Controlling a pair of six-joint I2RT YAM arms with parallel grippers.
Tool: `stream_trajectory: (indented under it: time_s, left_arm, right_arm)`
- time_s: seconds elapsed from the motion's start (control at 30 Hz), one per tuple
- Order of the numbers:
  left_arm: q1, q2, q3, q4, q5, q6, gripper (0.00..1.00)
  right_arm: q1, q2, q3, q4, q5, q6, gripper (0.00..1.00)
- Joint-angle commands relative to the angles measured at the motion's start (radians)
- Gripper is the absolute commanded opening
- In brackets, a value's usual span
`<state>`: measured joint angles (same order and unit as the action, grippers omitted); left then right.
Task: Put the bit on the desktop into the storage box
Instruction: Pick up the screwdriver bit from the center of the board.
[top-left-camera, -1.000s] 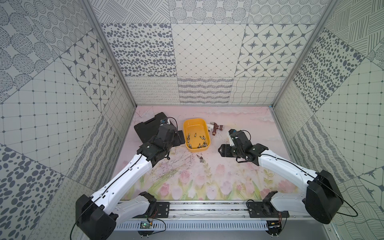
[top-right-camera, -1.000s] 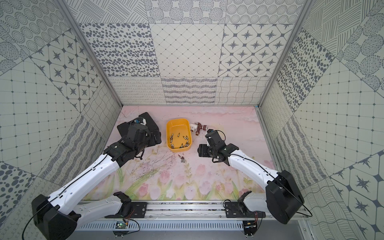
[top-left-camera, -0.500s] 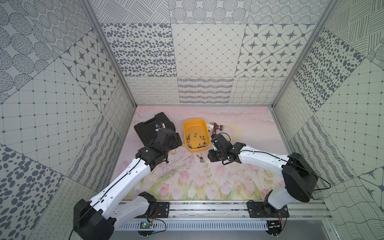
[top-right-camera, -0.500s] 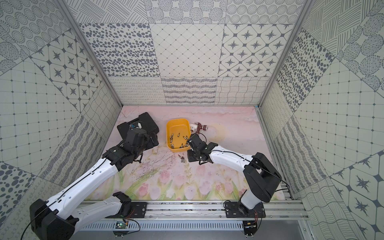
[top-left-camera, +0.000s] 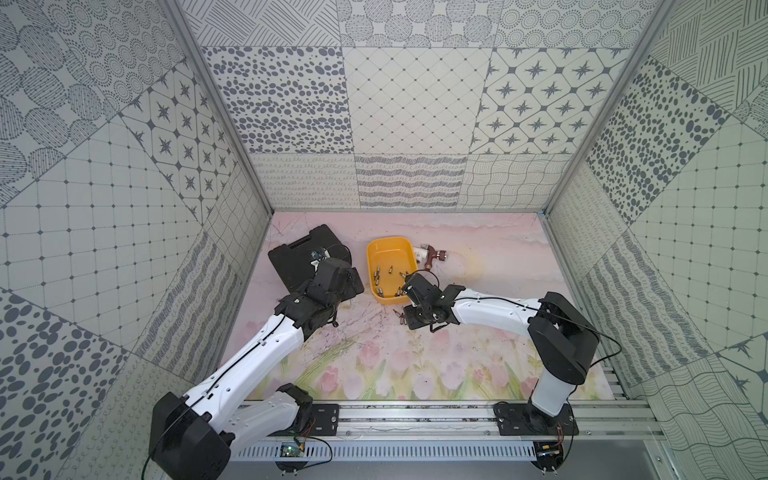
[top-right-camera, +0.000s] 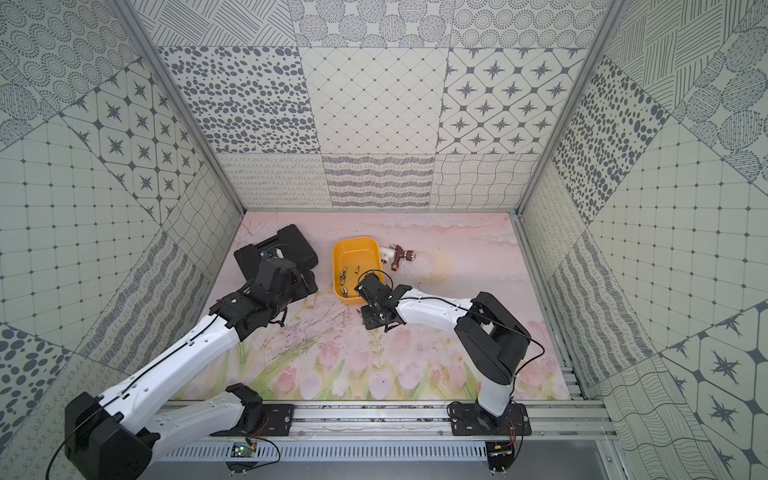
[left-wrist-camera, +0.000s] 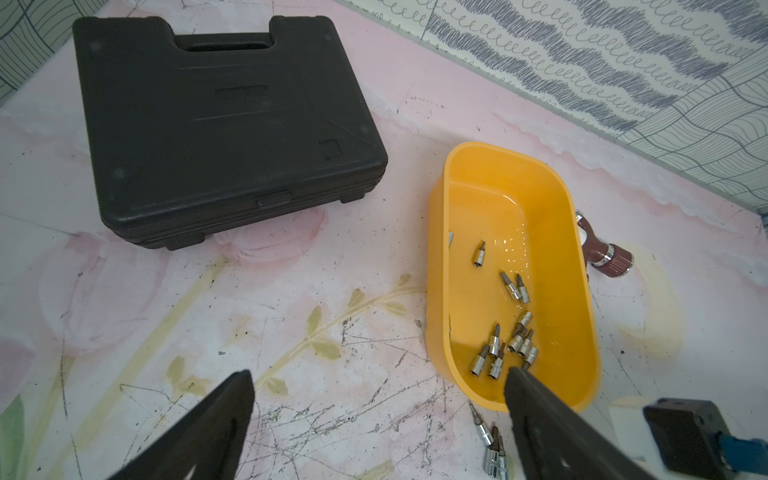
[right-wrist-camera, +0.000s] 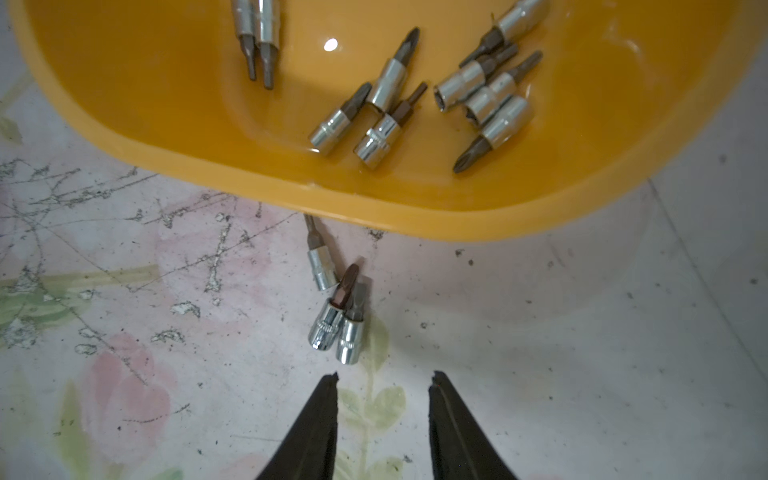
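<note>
Three small silver bits (right-wrist-camera: 332, 320) lie close together on the pink flowered desktop (right-wrist-camera: 540, 332), just outside the near end of the yellow storage box (right-wrist-camera: 374, 216). Both top views show them as tiny specks (top-left-camera: 400, 319) (top-right-camera: 360, 312). Several more bits rest inside the box (top-left-camera: 390, 253) (left-wrist-camera: 486, 199). My right gripper (right-wrist-camera: 384, 376) (top-left-camera: 409, 321) is low over the desktop, a short way back from the bits, jaws partly open and empty. My left gripper (left-wrist-camera: 379, 374) (top-left-camera: 351, 286) hovers wide open left of the box, holding nothing; the same bits (left-wrist-camera: 492, 446) show by its fingertip.
A shut black tool case (top-left-camera: 299, 257) (left-wrist-camera: 216, 116) lies at the back left, partly under my left arm. A brown and white tool (top-left-camera: 432, 255) (left-wrist-camera: 602, 253) lies just right of the box. Patterned walls enclose the desktop on three sides.
My right arm has swung left from beside the box to its near end, and its jaws have narrowed. My left arm has shifted only slightly and stays wide open.
</note>
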<state>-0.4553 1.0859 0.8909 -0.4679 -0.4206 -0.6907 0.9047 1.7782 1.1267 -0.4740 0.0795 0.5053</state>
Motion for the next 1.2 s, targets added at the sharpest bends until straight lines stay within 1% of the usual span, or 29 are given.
stream_trajectory:
  time_s: [0.0,0.53,1.17]
  left_arm:
    - [0.006,0.006,-0.007,0.004,-0.014,-0.018,0.99]
    - [0.009,0.032,-0.012,0.013,0.007,-0.029,0.99]
    - [0.012,0.037,-0.010,0.014,0.002,-0.028,0.99]
  right_arm:
    - [0.011,0.027,0.037,0.008,0.005,-0.019,0.39]
    - [0.015,0.079,0.071,0.001,0.002,-0.030,0.34]
    - [0.015,0.122,0.091,-0.017,0.012,-0.039,0.30]
